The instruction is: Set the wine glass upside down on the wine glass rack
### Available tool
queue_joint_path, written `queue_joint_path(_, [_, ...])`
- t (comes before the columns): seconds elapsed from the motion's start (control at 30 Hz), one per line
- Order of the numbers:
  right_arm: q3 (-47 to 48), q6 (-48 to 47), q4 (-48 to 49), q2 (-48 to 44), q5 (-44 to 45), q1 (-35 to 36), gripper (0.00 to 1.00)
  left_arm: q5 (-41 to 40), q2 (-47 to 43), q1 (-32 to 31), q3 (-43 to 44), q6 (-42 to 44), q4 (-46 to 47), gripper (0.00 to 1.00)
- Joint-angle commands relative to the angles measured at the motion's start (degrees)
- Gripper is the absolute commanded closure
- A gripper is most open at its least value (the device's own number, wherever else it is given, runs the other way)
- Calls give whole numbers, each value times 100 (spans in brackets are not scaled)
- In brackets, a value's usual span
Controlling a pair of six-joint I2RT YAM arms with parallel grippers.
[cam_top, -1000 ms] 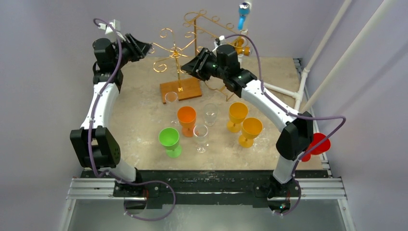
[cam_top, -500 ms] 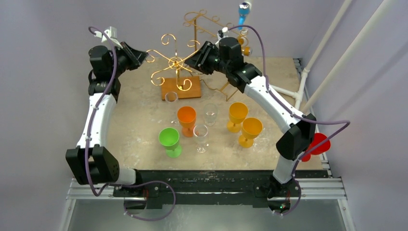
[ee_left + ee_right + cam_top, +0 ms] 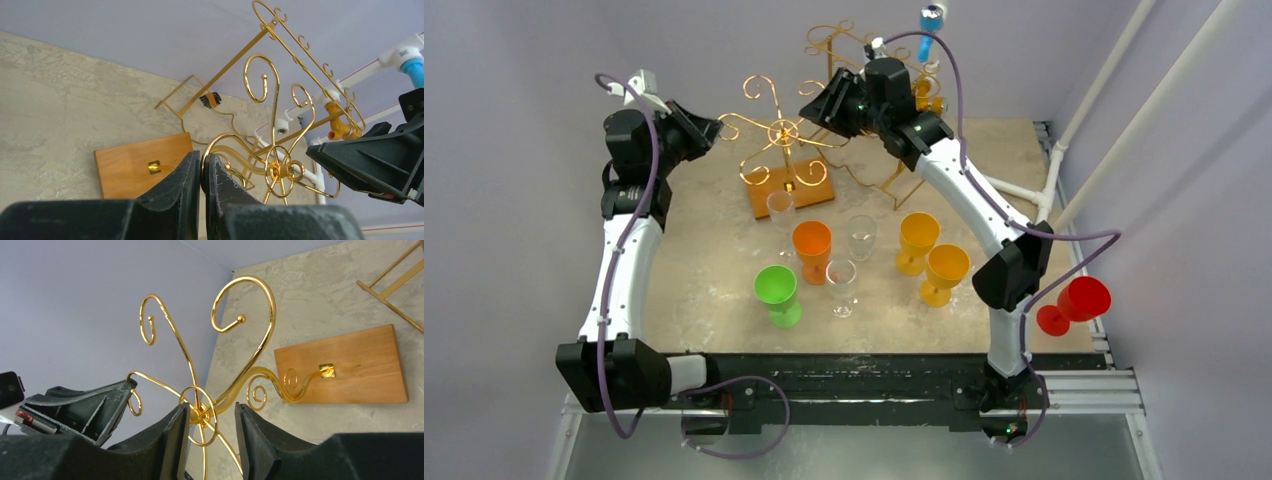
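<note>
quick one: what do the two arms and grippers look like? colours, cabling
Both the left arm and right arm have white curved links between boxy black joint housings. A purple cable loops loosely along each. The left gripper and right gripper have matte black, wedge-shaped fingers.

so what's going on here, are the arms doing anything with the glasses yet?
Not yet. Both arms are on the gold rack at the back of the table. The left fingers are shut on one of its curled wire arms. The right fingers stand apart just short of its centre hub; I can't tell if they touch the rack. The glasses in the middle of the table stand upright, none held and none hung.
</note>
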Motion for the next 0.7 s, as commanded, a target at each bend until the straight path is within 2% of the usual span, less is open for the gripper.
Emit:
queue_joint_path(0.0, [865,-568,-633,378,300,-105,50,-609,-248,60,-87,-277,54,88])
queue_joint_path(0.13, [1850,-887,-1107,624,334,-115,43,-747,-104,75,-85,-232,-124,71])
queue_joint_path(0.17, [1816,-964,-1073,514,398,-108,41,-778,-61,74,-29,-214,-207,65])
queue_joint_path(0.33, [1014,-1304,-641,-255,384,-106,33,-874,-45,85,103,-207,-295,49])
queue_joint_path(0.57, [1048,-1881,-1015,-757,930,-63,20,-923,76,219,800,245,-702,8])
queue_joint_path(0.67, [857,-2093,-1107,-978,1375,98,16,-623,249,280,1109,511,-929,0])
